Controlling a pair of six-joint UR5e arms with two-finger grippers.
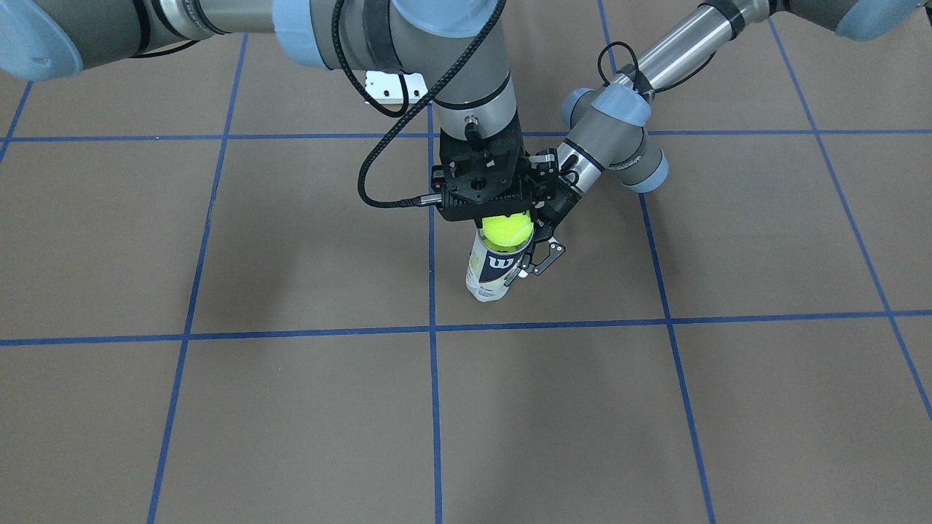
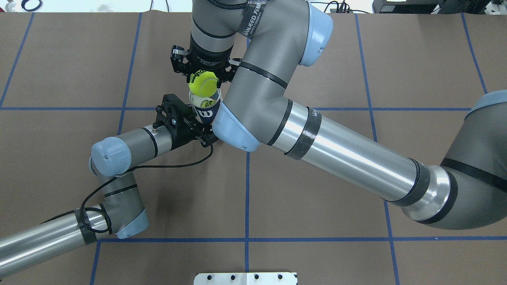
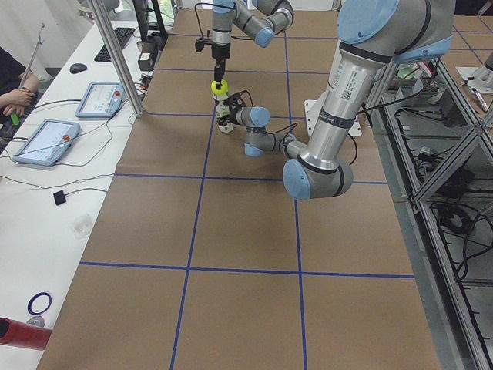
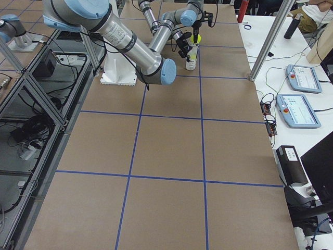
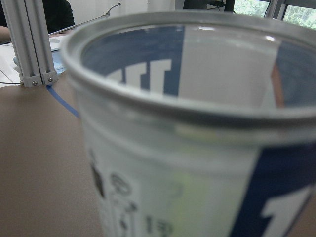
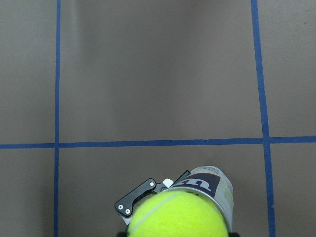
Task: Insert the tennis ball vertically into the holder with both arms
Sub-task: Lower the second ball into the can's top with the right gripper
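Left jaws clamp the tube (image 1: 489,273) upright on the tabletop (image 1: 291,240) to steady its mouth; right jaws grip the ball (image 1: 508,230) directly above, apparently for a straight drop.

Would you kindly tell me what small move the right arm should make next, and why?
Probably lower the right end effector straight down: its fuzzy yellow-green tennis ball hangs just above the open mouth of the clear plastic tennis-ball tube, which the left end effector holds upright.

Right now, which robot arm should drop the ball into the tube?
Right. The right gripper holds the tennis ball just above the holder's open top; the left gripper grips the holder's side, steadying it.
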